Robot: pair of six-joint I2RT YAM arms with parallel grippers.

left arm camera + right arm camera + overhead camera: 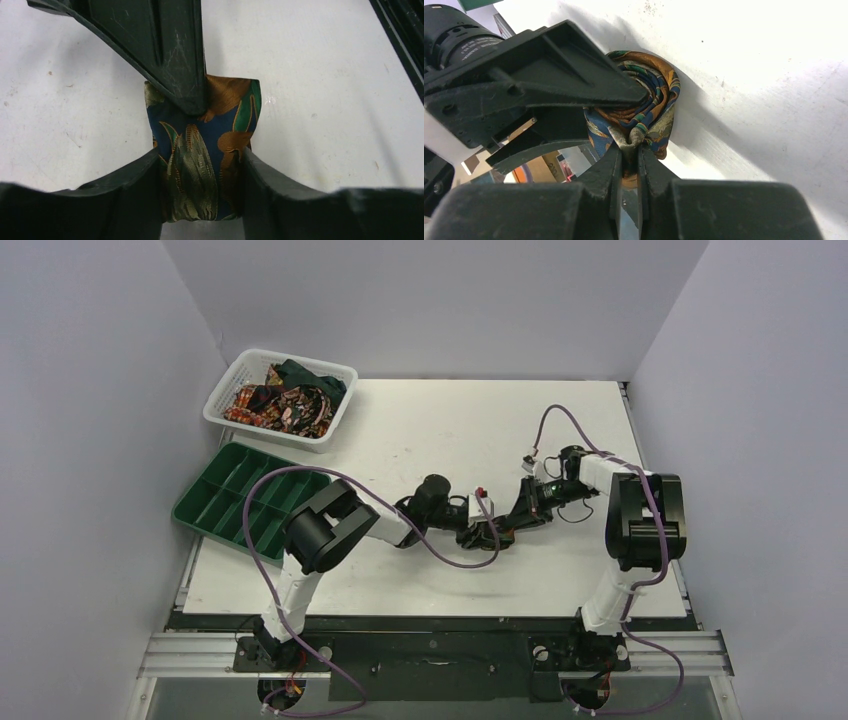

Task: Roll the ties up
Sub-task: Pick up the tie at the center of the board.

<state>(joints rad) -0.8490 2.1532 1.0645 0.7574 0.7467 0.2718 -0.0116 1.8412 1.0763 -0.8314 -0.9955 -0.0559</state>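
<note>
Seen from above, both arms meet over the middle of the white surface [420, 430], their wrists crowded so closely that the work between them is hidden. Well apart at the far left stands a white mesh plastic basket [262, 432] heaped with more patterned ties [285, 405]. Just in front of it lies a dark green compartment tray [215, 495].

In the left wrist view, a dark blue woven necktie with orange and green leaf patterns [205, 150] stands on the surface as a tight coil. The left fingers [142, 185] are opening at its two sides. One of the right fingers [175, 50] reaches in from above and touches its top.

In the right wrist view, the right fingers are pinched shut on a fold of cloth at the coil's outer edge, with the left fingers opening alongside.

The rolling of this necktie looks nearly done. The next move probably calls for tucking that last fold in. Only one pair of fingers should let go at a time, or the coil may spring loose.
</note>
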